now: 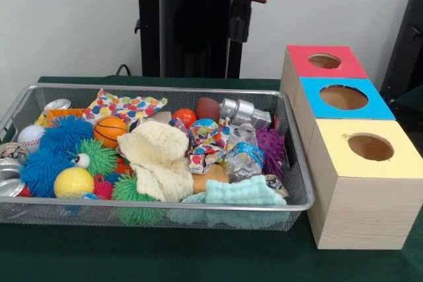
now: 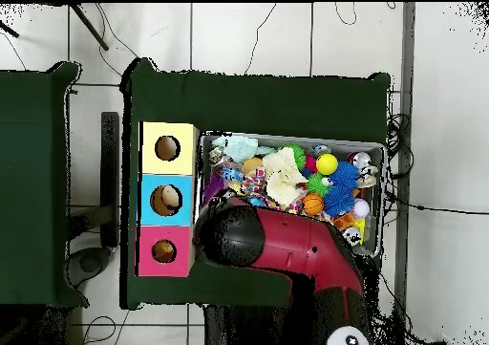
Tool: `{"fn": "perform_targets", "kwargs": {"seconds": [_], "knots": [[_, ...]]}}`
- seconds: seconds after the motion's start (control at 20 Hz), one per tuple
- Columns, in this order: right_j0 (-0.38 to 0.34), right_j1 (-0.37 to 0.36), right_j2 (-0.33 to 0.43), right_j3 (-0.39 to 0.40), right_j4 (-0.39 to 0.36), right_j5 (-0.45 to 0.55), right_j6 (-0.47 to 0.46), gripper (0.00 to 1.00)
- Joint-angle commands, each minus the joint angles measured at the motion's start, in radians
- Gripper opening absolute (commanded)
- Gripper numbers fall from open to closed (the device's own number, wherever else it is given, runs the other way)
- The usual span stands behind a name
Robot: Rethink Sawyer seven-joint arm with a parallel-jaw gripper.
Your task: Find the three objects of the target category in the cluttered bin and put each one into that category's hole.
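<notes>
Arm [image 2: 287, 246] moving high over the bin's [image 1: 165, 211] robot-side edge – jaws hidden, can't tell their state. A plush [image 1: 210, 177] – orange-brown – peeks from under the cloths; lift those first. Red hole [image 1: 324, 61] farthest back.

The arm [image 2: 287, 250] was glossy red with a rounded black housing at its end, a small dark mark on the red shell, and a white-ringed black cap near its base. Behind the bin [image 1: 158, 208], the pedestal [image 1: 192, 37] was black.
</notes>
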Motion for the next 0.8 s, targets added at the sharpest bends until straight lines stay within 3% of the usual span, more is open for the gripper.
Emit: {"fn": "perform_targets", "kwargs": {"seconds": [0.05, 0.4, 0.65, 0.8], "knots": [[-0.084, 0.008, 0.088, 0.186, -0.085, -0.221, -0.041, 0.00], [-0.078, 0.076, 0.075, 0.252, -0.150, -0.408, 0.032, 0.00], [-0.102, 0.183, 0.046, 0.201, -0.191, -0.491, 0.049, 0.00], [-0.156, 0.240, 0.075, 0.167, -0.195, -0.500, 0.034, 0.00]]}}
